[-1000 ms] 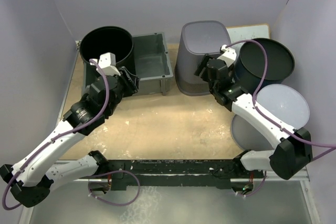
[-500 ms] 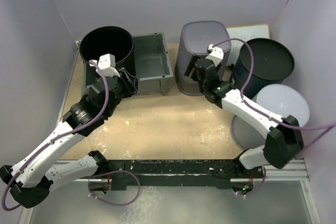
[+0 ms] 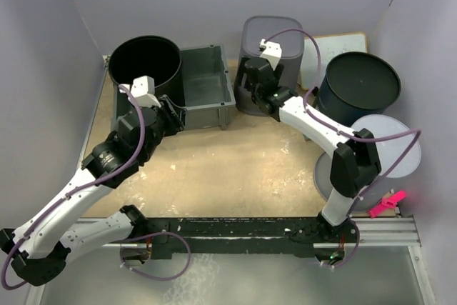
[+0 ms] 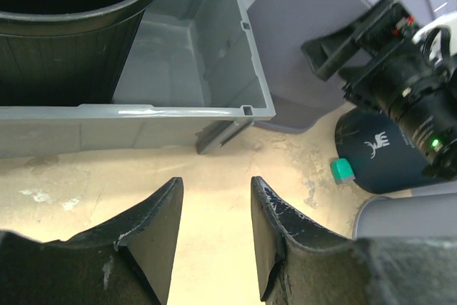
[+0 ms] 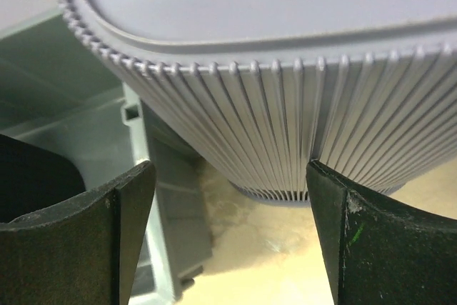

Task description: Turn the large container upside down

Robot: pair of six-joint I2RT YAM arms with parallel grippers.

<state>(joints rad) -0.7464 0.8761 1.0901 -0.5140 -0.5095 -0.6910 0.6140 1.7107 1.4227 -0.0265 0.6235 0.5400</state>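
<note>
close right gripper point(image 5: 228, 171), spread wide and pinching nothing, firmly on ribbed wall of large container point(image 5: 285, 119) at back centre of table, then tip slowly. mind grey tray point(image 3: 230, 98) just beside on left and dark bin point(image 3: 357, 87) near on right; roll toward open near side. park left gripper point(image 4: 214, 191), half spread and empty, clear.

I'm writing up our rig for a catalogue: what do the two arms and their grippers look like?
Both the left arm and right arm have white links with black joints, and a purple cable loops along each. The left gripper and right gripper have broad black fingers; the left's are scuffed pale. A small green light glows on the right wrist.
</note>
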